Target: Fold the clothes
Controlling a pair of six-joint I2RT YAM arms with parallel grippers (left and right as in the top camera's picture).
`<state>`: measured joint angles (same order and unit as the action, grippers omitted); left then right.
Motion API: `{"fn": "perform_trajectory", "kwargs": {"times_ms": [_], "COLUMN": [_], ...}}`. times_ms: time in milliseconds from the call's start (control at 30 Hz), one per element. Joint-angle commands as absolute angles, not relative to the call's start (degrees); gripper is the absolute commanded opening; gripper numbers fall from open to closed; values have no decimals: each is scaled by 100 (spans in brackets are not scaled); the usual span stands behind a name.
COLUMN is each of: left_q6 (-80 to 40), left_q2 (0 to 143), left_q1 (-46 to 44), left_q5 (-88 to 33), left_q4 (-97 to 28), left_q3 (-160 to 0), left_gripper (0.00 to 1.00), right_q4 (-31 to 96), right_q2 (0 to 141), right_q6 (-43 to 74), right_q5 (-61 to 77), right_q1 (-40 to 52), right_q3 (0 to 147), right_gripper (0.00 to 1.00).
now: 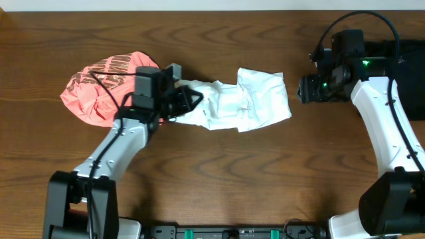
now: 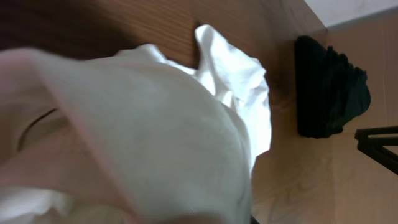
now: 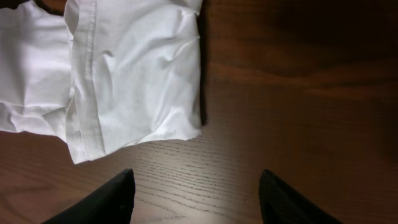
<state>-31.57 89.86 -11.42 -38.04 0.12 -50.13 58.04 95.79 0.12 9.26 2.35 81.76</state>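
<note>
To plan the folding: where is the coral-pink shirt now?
In the overhead view, the coral-pink shirt lies crumpled on the left of the table, just left of the left hand and the white T-shirt.

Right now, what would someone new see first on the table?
A crumpled white T-shirt lies in the middle of the table, the left tool pinched shut on its left end. A bright coral-pink shirt sits bunched up to its left. The right tool hangs open over bare wood beside the T-shirt's right edge.
</note>
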Motion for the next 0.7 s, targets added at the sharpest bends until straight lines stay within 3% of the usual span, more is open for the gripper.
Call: {"fn": "perform_trajectory", "kwargs": {"times_ms": [0, 267, 667], "left_q6": [-3332, -3330, -2038], "left_q2": [8882, 8868, 8862], "left_q1": [-1551, -1822, -1715], "left_q5": [-3192, -2781, -2320], "left_q4": [150, -49, -3533], "left_q3": [-5299, -5548, -7111], "left_gripper": [6, 6, 6], "right_q4": [5826, 5835, 5837], "right_q2": [9592, 9592, 9596], "right_q6": [-30, -30, 19], "right_q5": [974, 969, 1105], "right_q1": [266, 263, 266], "right_q3": [8156, 8016, 7970], "right_gripper": [62, 62, 61]}}
